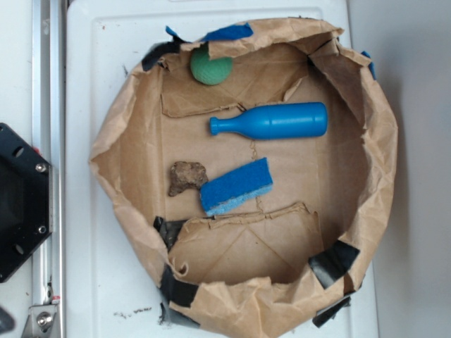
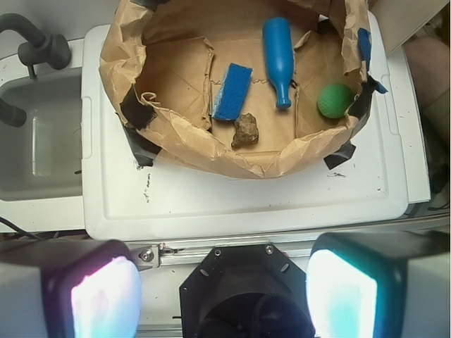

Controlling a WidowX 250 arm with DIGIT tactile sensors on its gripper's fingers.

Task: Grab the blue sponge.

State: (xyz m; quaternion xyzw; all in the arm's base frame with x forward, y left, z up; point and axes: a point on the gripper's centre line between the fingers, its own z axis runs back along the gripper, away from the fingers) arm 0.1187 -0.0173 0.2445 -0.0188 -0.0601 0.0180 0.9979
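Note:
The blue sponge (image 1: 237, 186) (image 2: 232, 91) lies flat on the floor of a brown paper-bag ring (image 1: 384, 134) (image 2: 176, 141), its paler edge towards the ring's near side in the exterior view. A brown rough lump (image 1: 186, 177) (image 2: 245, 131) sits close beside it. My gripper (image 2: 224, 296) is open, its two glowing pads (image 2: 106, 296) wide apart at the bottom of the wrist view, high above the robot's black base (image 2: 246, 289) and well back from the ring. Nothing is between the pads. The gripper does not show in the exterior view.
A glossy blue bottle-shaped pin (image 1: 271, 121) (image 2: 278, 56) and a green ball (image 1: 211, 67) (image 2: 335, 100) also lie inside the ring. The ring stands on a white lid (image 1: 91, 282) (image 2: 246, 204). A grey sink (image 2: 35, 141) lies to the left in the wrist view.

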